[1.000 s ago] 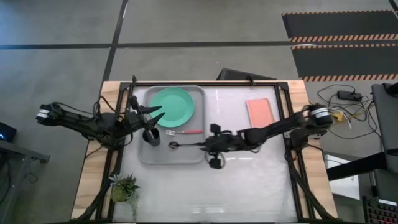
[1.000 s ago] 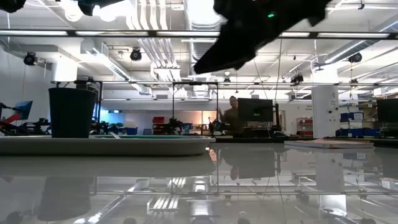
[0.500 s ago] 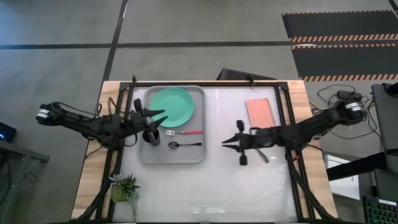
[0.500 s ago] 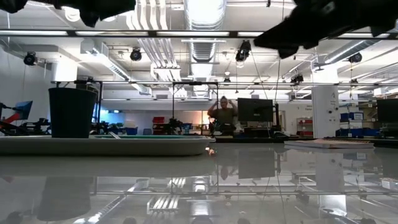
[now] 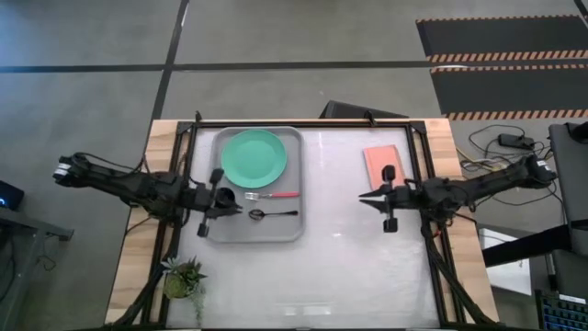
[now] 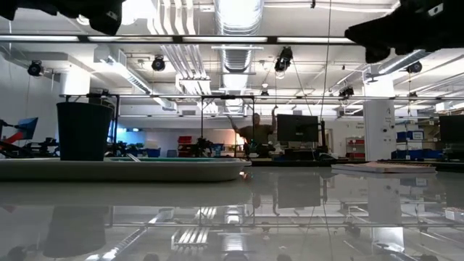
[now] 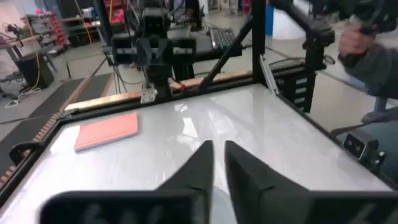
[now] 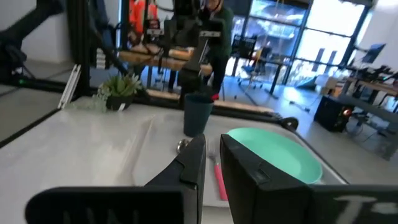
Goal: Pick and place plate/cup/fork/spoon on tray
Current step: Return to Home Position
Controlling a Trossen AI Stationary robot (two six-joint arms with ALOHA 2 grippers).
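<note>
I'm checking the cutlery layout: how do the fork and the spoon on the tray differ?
The fork has a pink-red handle; the spoon is dark all over. The fork lies nearer the plate; the spoon lies on the fork's other side, farther from the plate. Both lie flat on the tray, parallel, heads toward the cup.

Mint plate (image 5: pixel 254 157), grey tray (image 5: pixel 276 227), blk cup (image 6: pixel 85 130)
</note>
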